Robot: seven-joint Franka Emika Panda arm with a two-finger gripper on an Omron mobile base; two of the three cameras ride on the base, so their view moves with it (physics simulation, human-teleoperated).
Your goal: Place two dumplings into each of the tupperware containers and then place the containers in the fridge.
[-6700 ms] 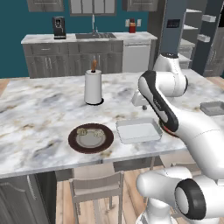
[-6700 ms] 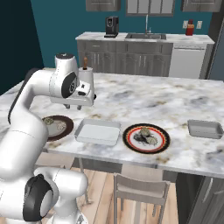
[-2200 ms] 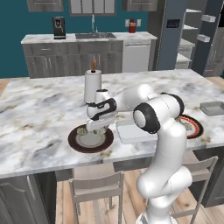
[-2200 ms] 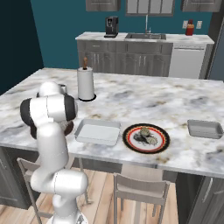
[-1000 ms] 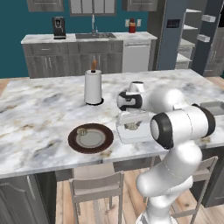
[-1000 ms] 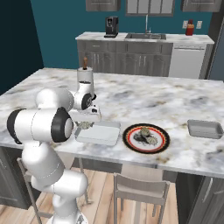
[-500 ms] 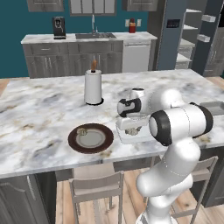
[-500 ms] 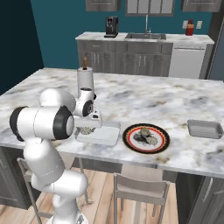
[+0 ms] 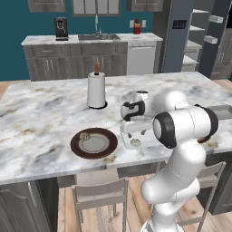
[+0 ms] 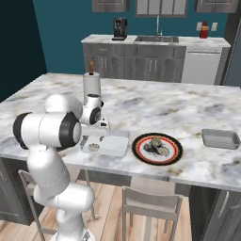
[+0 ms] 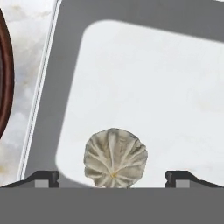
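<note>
A crimped tan dumpling [image 11: 115,158] lies in the near corner of a pale grey tupperware container [image 11: 48,100], also the container [image 9: 144,136] [image 10: 113,146] at the island's front edge. My gripper [image 11: 111,177] [image 9: 135,132] hovers just above it, open, its fingertips [image 11: 41,177] wide apart on either side and clear of the dumpling [image 9: 135,143] [image 10: 93,147]. One dumpling [image 9: 84,135] rests on a dark brown plate [image 9: 94,144]. More dumplings [image 10: 156,143] lie on a red-rimmed plate [image 10: 156,148]. A second container [image 10: 220,139] sits far right. The fridge [image 9: 174,41] stands at the back right.
A paper towel roll [image 9: 96,89] [image 10: 91,84] stands upright behind the plate and container. Stools [image 9: 99,199] [image 10: 150,204] are tucked under the island's front edge. A back counter holds a sink [image 9: 96,37] and a coffee machine [image 9: 60,27].
The gripper has stayed at about the same height over the container and its jaws have spread wider; the dumpling it carried now lies loose on the container floor.
</note>
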